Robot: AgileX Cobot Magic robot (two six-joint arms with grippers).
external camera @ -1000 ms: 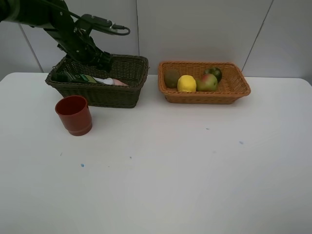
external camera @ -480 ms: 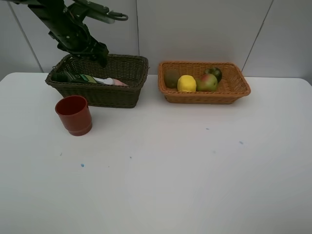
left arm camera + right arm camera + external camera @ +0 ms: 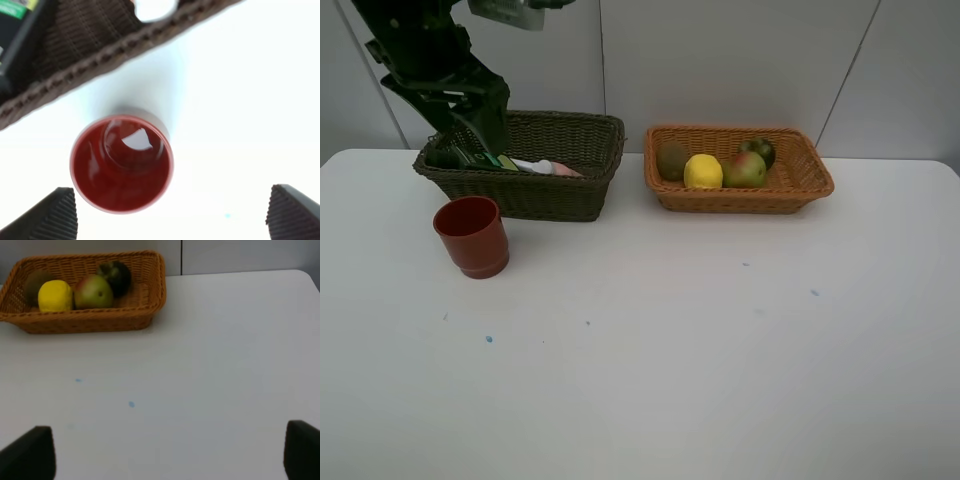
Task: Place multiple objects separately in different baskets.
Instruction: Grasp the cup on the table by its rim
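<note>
The red cup [image 3: 472, 236] stands upright and empty on the table in front of the dark olive-brown basket [image 3: 545, 195]. My left gripper [image 3: 482, 126] hangs open over the red cup. In the left wrist view the gripper [image 3: 172, 215] is open above the cup [image 3: 121, 162] and holds nothing. The dark green bottle [image 3: 470, 157] and pink bottle [image 3: 558, 169] lie in the dark basket. The light orange-tan basket [image 3: 740, 200] holds the kiwi [image 3: 672, 160], lemon [image 3: 703, 171], pear [image 3: 745, 169] and dark green fruit [image 3: 758, 150]. My right gripper [image 3: 165, 455] is open over bare table. I cannot make out the white marker.
The white table [image 3: 670, 350] runs wide in front of both baskets, with small blue specks [image 3: 488, 339] on it. A pale panelled wall [image 3: 720, 60] stands right behind the baskets. The right wrist view shows the orange-tan basket [image 3: 85, 322] far ahead.
My left arm has risen out of the dark basket and swung left and forward, so its gripper now hangs above the red cup. Nothing else has moved.
</note>
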